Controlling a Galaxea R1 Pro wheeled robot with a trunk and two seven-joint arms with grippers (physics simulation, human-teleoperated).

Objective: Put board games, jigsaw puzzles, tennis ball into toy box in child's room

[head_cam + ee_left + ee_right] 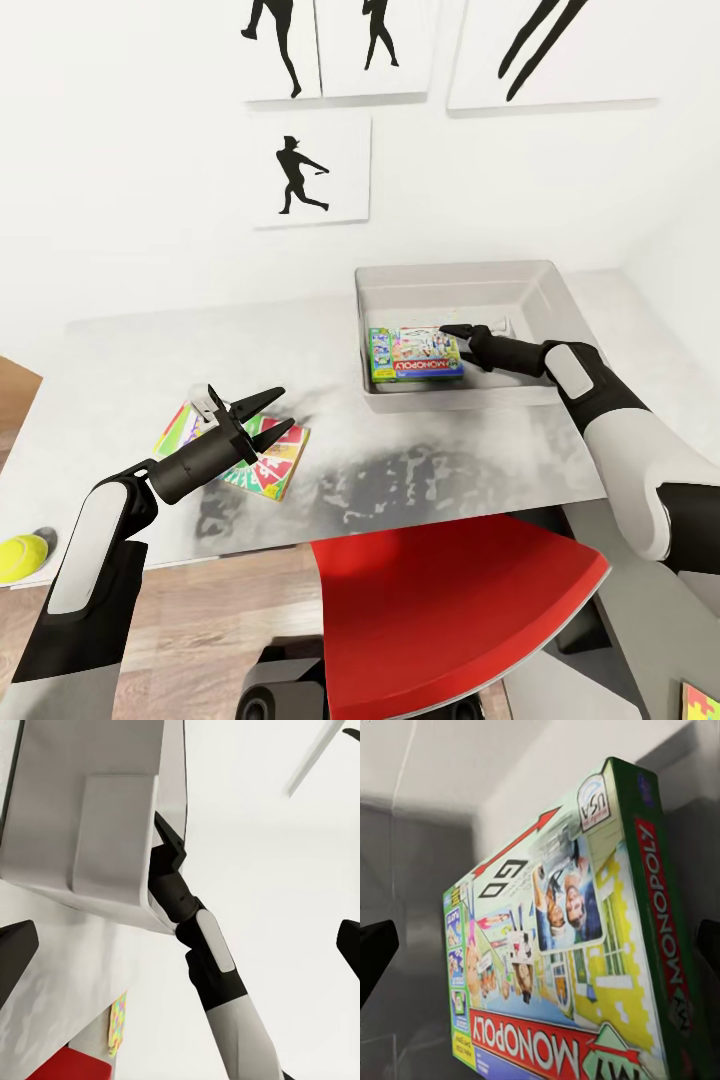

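Head view, near: tennis ball at counter front-left edge. Left gripper fingers apart, hovering over yellow-green-red board game. Farther: right gripper fingers apart inside toy box, above Monopoly box. Right wrist view alone shows box lid print close up.

The toy box looked like smooth matt grey plastic. Inside it, the Monopoly box was printed cardboard with a slight sheen. Beside the toy box, the table had a pale, mottled matt top. The tennis ball looked fuzzy. The right claw was matt black plastic.
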